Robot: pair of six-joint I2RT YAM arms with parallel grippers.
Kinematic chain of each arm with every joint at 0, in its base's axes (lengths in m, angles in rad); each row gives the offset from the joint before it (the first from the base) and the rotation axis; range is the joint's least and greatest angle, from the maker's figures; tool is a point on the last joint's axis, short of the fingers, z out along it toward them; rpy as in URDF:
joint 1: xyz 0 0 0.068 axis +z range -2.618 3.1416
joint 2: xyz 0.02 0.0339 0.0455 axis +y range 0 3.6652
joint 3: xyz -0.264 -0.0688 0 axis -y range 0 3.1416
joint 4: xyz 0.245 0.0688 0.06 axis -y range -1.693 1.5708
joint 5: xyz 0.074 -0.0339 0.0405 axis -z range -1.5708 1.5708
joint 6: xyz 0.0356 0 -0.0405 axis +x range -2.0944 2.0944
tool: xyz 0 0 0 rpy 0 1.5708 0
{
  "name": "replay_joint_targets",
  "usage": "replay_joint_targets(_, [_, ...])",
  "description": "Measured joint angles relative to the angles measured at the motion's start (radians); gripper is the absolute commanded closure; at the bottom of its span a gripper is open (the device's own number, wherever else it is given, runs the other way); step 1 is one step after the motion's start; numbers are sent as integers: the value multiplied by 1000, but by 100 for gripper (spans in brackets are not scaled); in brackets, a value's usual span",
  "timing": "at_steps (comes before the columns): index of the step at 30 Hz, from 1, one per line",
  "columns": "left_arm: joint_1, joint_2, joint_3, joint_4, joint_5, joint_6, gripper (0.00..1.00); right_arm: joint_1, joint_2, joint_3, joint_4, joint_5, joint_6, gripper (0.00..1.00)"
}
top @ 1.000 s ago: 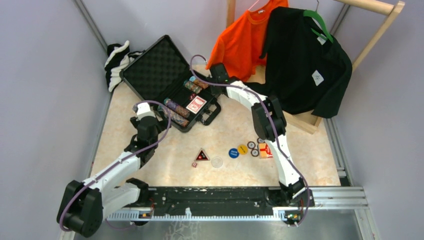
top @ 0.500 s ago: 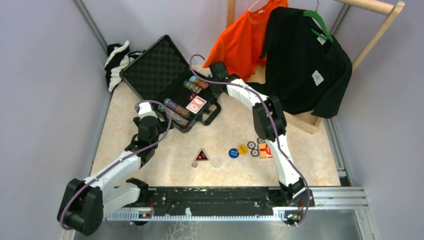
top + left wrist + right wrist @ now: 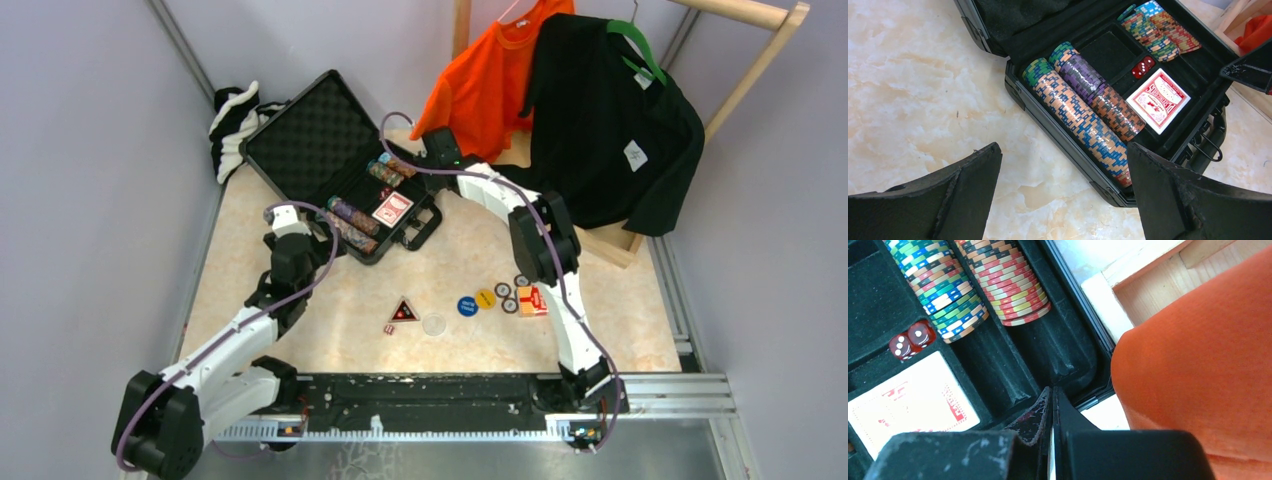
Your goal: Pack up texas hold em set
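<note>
orange shirt [image 3: 482,88], black shirt [image 3: 612,140] — striped cloth [image 3: 232,118]

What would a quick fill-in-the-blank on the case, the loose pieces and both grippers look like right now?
1. The briefcase lies on the table with its lid ___.
2. Inside it, beside the card deck, sit two red ___.
3. The left gripper is open; the right gripper is ___.
4. The black-red triangle lies on the table, ___ the briefcase.
Missing words: open; dice; shut; outside.
</note>
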Motion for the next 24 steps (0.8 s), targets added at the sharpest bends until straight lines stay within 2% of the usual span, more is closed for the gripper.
replay_joint_targets(9, [0, -14, 0, -6, 19, -13, 0, 27, -58, -84, 17, -50, -6, 100])
replay_joint_targets(24, [0, -33, 0, -21, 25, -19, 0, 59, -31, -9, -92, -79, -42, 100])
